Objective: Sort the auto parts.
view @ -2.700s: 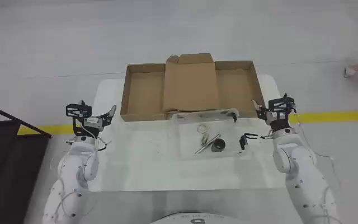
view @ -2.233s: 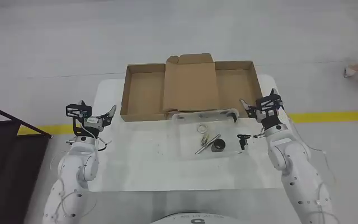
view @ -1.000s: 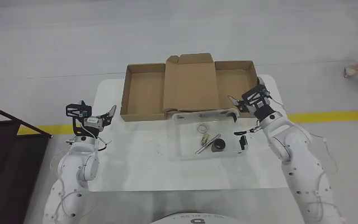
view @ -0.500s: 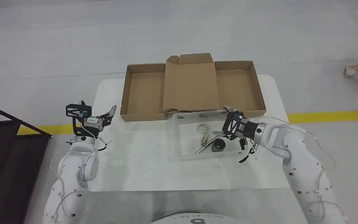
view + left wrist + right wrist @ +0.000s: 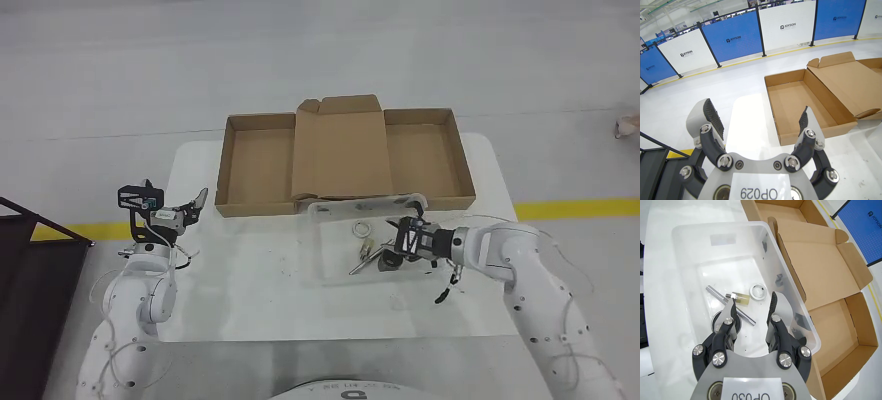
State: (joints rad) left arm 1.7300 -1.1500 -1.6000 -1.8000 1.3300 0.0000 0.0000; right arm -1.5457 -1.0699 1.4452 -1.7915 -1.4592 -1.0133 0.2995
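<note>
A clear plastic bin [image 5: 785,275] [image 5: 330,268] in the table's middle holds the parts: a steel rod [image 5: 730,305] [image 5: 362,264], a yellowish threaded stud [image 5: 739,298], a metal ring [image 5: 758,291] [image 5: 360,229] and a dark round bearing [image 5: 714,319] [image 5: 390,260]. My right gripper [image 5: 753,300] [image 5: 404,242] hangs open inside the bin, above the rod and beside the bearing, holding nothing. My left gripper [image 5: 761,115] [image 5: 192,204] stays open and empty at the table's left edge, near the cardboard box [image 5: 258,165] [image 5: 800,106].
The cardboard box has a left compartment [image 5: 256,165], a right compartment [image 5: 424,150] and a raised flap [image 5: 340,145] in the middle, just behind the bin. Bare white table [image 5: 250,290] lies left of and in front of the bin.
My right arm swung in from the table's right side and came down over the bin, with its gripper now above the parts. The left arm has not moved.
</note>
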